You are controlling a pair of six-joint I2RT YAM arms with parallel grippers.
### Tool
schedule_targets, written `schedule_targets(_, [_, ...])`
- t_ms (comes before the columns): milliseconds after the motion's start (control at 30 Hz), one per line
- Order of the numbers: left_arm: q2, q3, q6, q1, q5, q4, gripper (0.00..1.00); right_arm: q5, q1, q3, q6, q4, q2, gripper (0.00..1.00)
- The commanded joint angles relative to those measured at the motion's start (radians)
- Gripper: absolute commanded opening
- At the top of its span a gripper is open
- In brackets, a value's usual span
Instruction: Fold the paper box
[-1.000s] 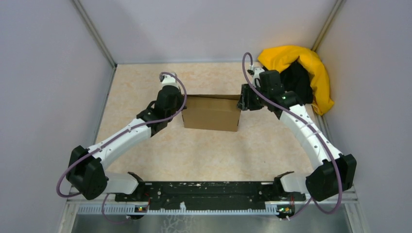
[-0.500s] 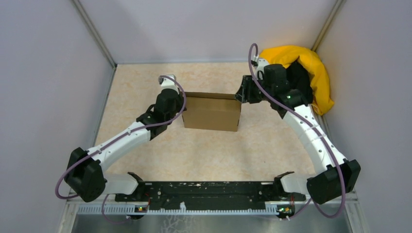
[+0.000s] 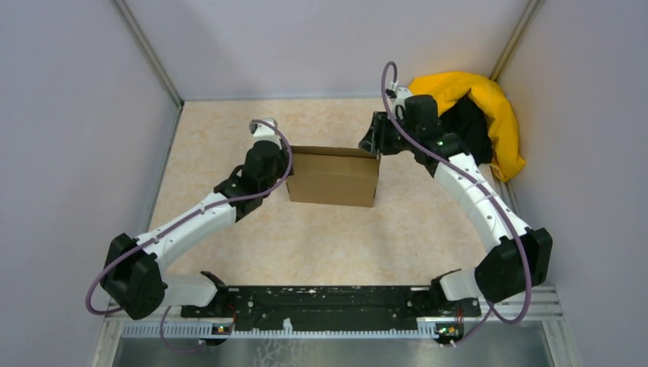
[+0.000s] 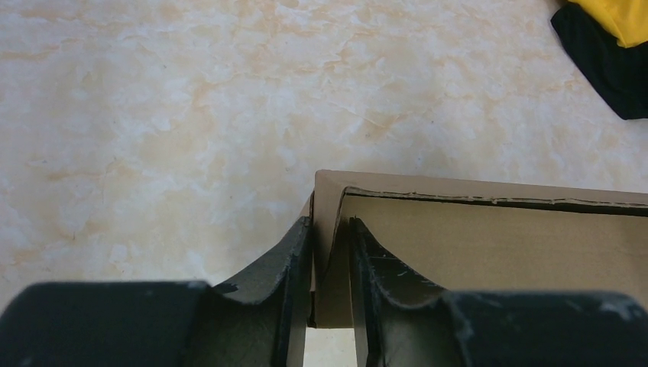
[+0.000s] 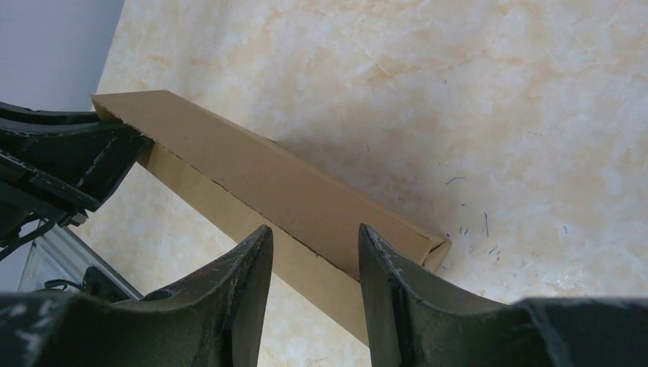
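The paper box (image 3: 333, 180) is an open-topped brown cardboard box in the middle of the table. My left gripper (image 3: 286, 164) is at its left end. In the left wrist view the gripper (image 4: 330, 222) stands astride the box's left wall (image 4: 327, 229), its jaws slightly apart, so it is open with the cardboard loosely between them. My right gripper (image 3: 371, 144) hovers at the box's far right corner. In the right wrist view it (image 5: 313, 228) is open with nothing between its fingers, and the box's long wall (image 5: 290, 191) lies below them.
A yellow-and-black cloth heap (image 3: 477, 115) fills the far right corner, behind the right arm, and its edge (image 4: 611, 46) shows in the left wrist view. Grey walls close in the beige table (image 3: 229, 130) on three sides. The left gripper (image 5: 61, 160) shows at the box's other end.
The right gripper has swung back and left, from the box's right end to its far right corner. The left jaws have eased apart around the left wall. The box has stayed put.
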State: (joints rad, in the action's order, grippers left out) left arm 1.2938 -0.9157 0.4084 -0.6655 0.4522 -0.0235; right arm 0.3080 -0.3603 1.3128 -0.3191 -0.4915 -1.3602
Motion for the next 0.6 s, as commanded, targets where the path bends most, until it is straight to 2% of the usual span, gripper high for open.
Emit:
schedule_targets(0, [-0.002, 0.033, -0.004, -0.01, -0.038, -0.115, 0.34, 0.02, -0.03, 0.041, -0.002, 0.057, -0.019, 0.44])
schedule_targets(167, [-0.009, 0.01, -0.014, -0.01, -0.048, -0.141, 0.43, 0.018, -0.048, 0.039, 0.007, 0.049, -0.031, 0.42])
schedule_targets(367, [-0.014, -0.009, -0.015, -0.009, -0.063, -0.152, 0.47, 0.009, -0.057, 0.022, 0.02, 0.043, -0.035, 0.33])
schedule_targets(567, [-0.021, -0.03, -0.015, -0.01, -0.066, -0.159, 0.48, 0.007, -0.06, 0.005, 0.034, 0.037, -0.027, 0.29])
